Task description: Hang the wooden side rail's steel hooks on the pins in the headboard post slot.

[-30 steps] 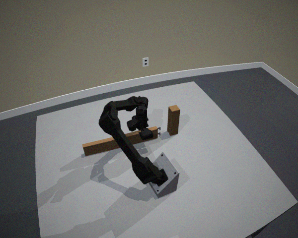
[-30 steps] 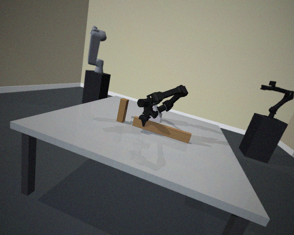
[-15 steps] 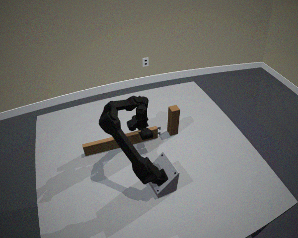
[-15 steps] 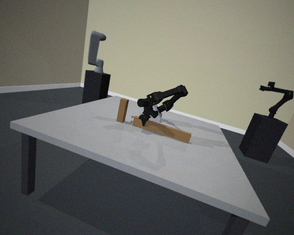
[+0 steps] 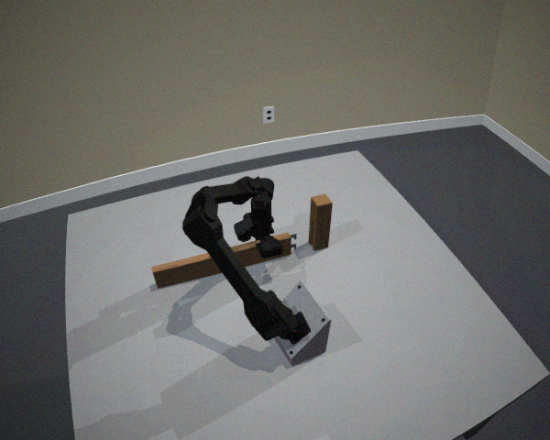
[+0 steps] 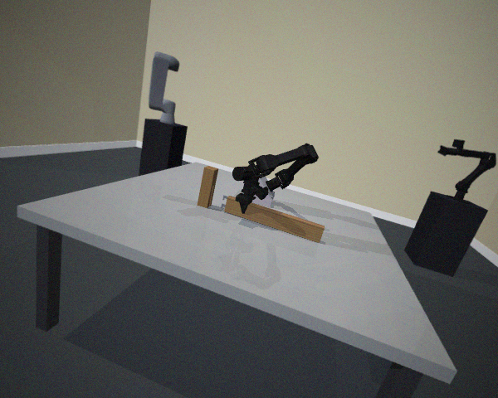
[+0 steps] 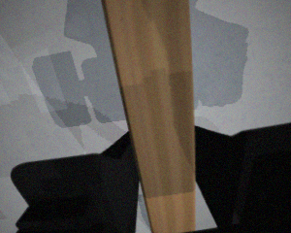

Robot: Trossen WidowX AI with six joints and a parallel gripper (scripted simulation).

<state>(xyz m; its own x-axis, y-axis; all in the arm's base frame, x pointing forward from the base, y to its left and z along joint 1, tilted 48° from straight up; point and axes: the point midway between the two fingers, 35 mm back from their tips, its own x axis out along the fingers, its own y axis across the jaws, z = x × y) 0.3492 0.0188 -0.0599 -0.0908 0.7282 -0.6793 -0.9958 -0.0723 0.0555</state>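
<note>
The long wooden rail (image 5: pixel 185 273) (image 6: pixel 292 223) (image 7: pixel 157 112) stands on its narrow edge, its far end at the table. Whether its hook end is slightly raised is hard to tell. My gripper (image 5: pixel 269 247) (image 6: pixel 243 206) (image 7: pixel 156 128) is shut on the rail near its hook end, one finger on each side. Two steel hooks, the upper hook (image 5: pixel 293 236) and the lower hook (image 5: pixel 293 246), stick out toward the post. The wooden post (image 5: pixel 321 222) (image 6: pixel 207 187) stands upright, with a visible gap between it and the hooks. The pins inside its slot cannot be made out.
The arm's wedge-shaped grey base (image 5: pixel 315 343) stands on the white table (image 5: pixel 408 302) (image 6: pixel 154 231), on the near side of the rail in the top view. Two other arms stand on dark pedestals (image 6: pixel 161 148) (image 6: pixel 444 233) beyond the table.
</note>
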